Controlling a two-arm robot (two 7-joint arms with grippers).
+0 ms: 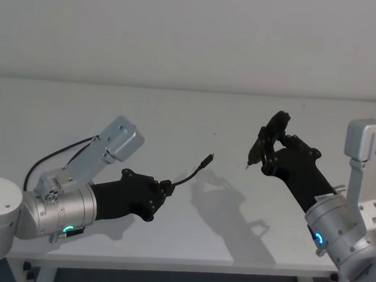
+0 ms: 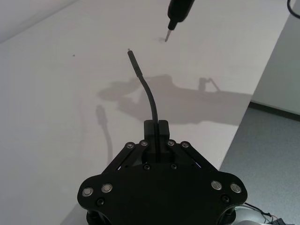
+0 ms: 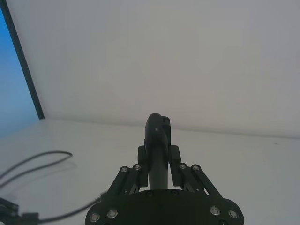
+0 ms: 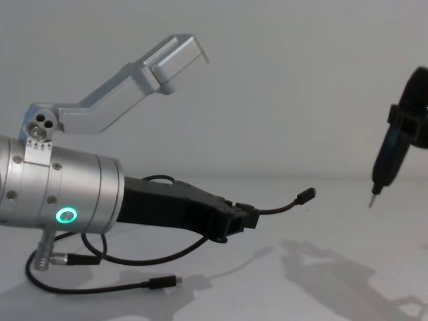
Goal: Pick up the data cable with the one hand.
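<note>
I see the L gripper (image 1: 167, 188) low at about 8 o'clock on the white table (image 1: 114, 113) in the head view, w/ its nose aimed toward 2 o'clock. Its jaws are squeezed close together, and they hold the data cable (image 1: 189, 176) right between them. The left wrist view shows the thin cord coming straight out of the tips. One plug (image 1: 207, 159) sticks out past the jaws, up in the air, pointing to 2 o'clock. So the grab part looks done to me. The whole job isn't done tho, I think. In the chest view the rest of the cord hangs down under the arm and loops round at about 7 o'clock. The other plug (image 4: 164, 282) looks like it lies flat on the table near 6 o'clock. What's left, as far as I can tell, is to lift the L arm higher so the loop and that plug come up off the table too. The cord is thin and bendy, so it could slip if I pull fast. The R gripper (image 1: 272, 148) is up at 3 o'clock, well apart from the cable. Its jaws are clamped on a black tool (image 1: 257, 150) w/ a thin pointy tip aimed down, and I'd leave it parked there.
</note>
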